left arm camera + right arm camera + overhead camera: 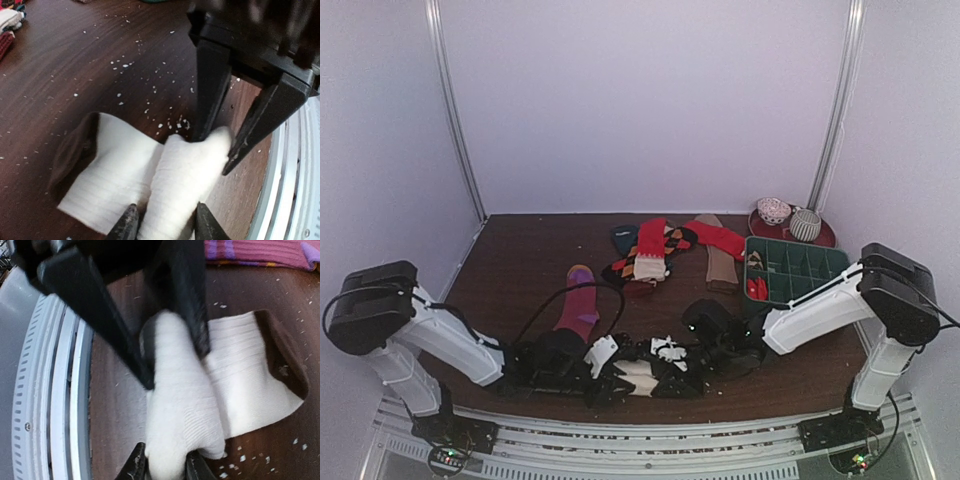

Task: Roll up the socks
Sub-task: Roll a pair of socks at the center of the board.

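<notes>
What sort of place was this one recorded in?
Likely a lab test booth, not a home: plain white walls close in a dark table, a left arm and right arm are mounted at its near edge, and loose socks lie beside a green tray.

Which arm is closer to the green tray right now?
Right. The right arm runs right along the green tray's near edge; the left arm lies far off on the opposite side.

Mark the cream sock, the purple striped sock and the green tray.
cream sock (182, 185): left wrist view, on the rolled white part.
purple striped sock (578, 308): top view, on its magenta middle.
green tray (805, 265): top view, on an empty compartment.
</notes>
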`<state>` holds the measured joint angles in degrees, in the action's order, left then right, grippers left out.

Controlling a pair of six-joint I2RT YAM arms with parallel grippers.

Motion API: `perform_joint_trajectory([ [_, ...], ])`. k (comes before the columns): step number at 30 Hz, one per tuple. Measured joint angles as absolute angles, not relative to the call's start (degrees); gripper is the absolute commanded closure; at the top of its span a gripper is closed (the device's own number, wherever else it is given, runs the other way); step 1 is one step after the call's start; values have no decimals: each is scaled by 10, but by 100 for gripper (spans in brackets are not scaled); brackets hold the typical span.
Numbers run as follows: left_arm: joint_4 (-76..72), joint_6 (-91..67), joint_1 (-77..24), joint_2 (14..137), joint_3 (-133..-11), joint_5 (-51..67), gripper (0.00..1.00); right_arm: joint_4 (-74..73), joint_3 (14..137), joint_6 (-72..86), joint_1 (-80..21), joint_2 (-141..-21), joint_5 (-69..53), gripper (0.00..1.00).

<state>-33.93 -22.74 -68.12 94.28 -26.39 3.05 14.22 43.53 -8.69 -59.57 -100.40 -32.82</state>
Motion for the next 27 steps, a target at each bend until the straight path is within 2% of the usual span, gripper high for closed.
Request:
perform_joint_trajectory([
  [4,-245,-193,-673,852,-263,-14,58,103,420,-70,-614,-990,-332,76],
  [8,-219,-165,-634,783,-264,-32,68,97,417,-61,-616,-989,-337,75],
  [14,-230,-152,-618,823,-263,-14,73,99,419,-45,-616,-990,-331,74],
  [20,-272,-170,-618,887,-237,25,70,106,432,-35,-616,-1001,-315,75],
  [27,-289,-178,-618,898,-237,29,55,81,433,-34,-617,-975,-230,69],
])
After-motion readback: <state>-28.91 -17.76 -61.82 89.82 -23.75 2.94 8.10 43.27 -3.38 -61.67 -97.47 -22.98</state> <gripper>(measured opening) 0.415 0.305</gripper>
